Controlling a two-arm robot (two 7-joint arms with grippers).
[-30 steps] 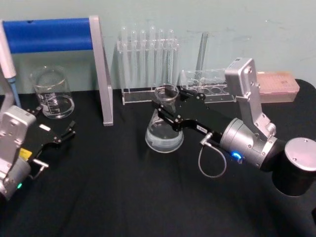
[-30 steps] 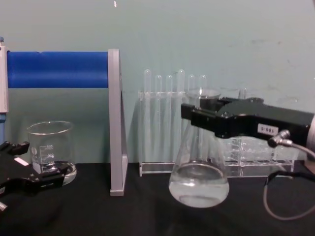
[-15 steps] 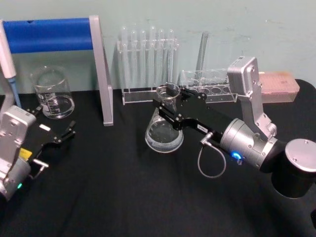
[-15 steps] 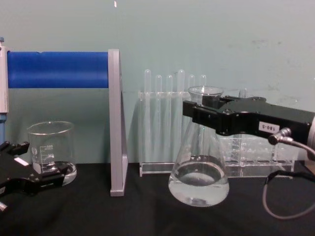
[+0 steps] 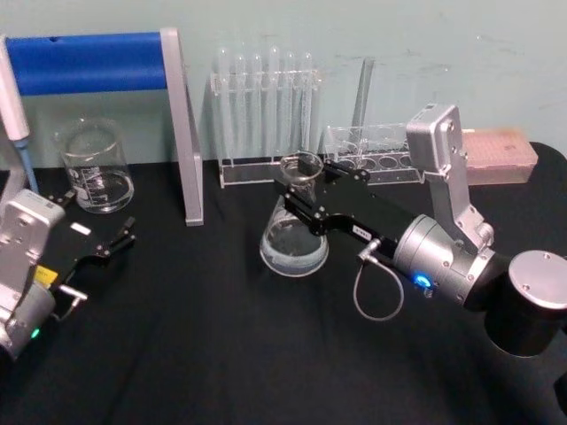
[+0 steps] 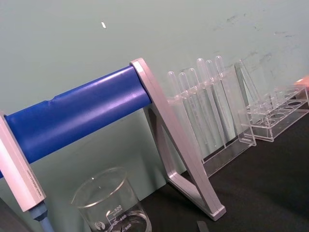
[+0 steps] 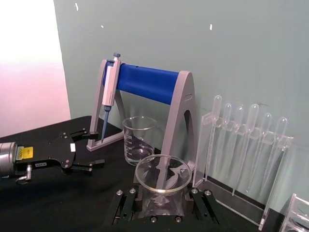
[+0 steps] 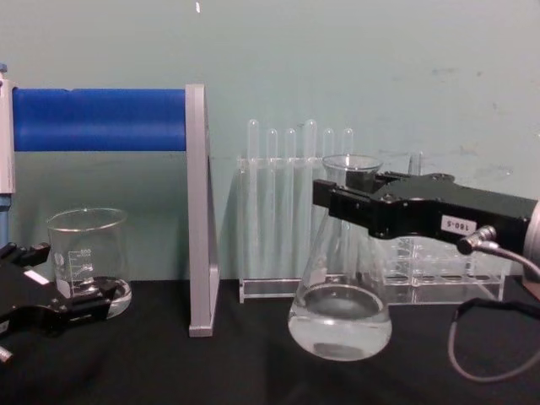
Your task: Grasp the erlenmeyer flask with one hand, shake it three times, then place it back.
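Black counter point(image 5: 221, 354) beneath everything. Next in bulk, the right arm point(image 5: 447, 257): silver, entering from 4 o'clock in the head view and stretching toward the centre. Then the pipette stand point(image 5: 97, 62) at 10 to 11 o'clock, blue bar across grey A-shaped legs; carries a pipette point(image 5: 11, 102) at its outer end, tip pointing down. At 12 o'clock, against the wall, a clear rack of tubes point(image 5: 266, 106), tubes upright in a row; just beside it toward 1 o'clock, a lower second rack point(image 5: 368, 164) with one tall tube standing in it.

Just toward 12 from the centre, the erlenmeyer flask point(image 5: 294, 239): roughly upright, in front of the rack of tubes and apart from it, a shallow pool of clear liquid point(image 8: 340, 329) across the wide base. Cannot tell whether the base touches the counter or hangs just above it. Closed around the flask's neck below the flared rim, the right tool point(image 5: 299, 190), one long black jaw on each side of the glass, white number label on its flank in the chest view.

At 10 o'clock, under the blue bar, a squat graduated beaker point(image 5: 93, 168). At 8 to 9 o'clock, the left tool point(image 5: 99, 215), low over the counter, fingers spread wide, gripping nothing, near the beaker without touching it.
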